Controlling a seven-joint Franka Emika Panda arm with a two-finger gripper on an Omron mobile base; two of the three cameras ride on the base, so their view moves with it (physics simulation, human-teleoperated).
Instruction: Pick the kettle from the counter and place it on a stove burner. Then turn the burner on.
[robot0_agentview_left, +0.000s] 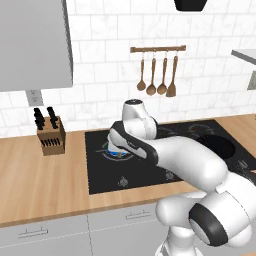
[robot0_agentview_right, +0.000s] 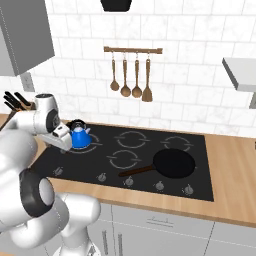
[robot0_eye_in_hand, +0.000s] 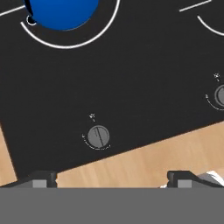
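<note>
The blue kettle stands upright on the rear-left stove burner of the black cooktop. In the hand view, part of the kettle's blue body shows at the top edge, inside the burner ring. My gripper is open and holds nothing. It hangs over the cooktop's front strip, apart from the kettle, with a round grey knob just ahead of it. In the right base view the gripper is just left of the kettle. From the left base view my arm hides all but a blue sliver of the kettle.
A black frying pan lies on the right of the cooktop, handle pointing front-left. A row of several knobs runs along the front edge. On the wooden counter, a knife block stands left of the cooktop. Wooden utensils hang on the wall.
</note>
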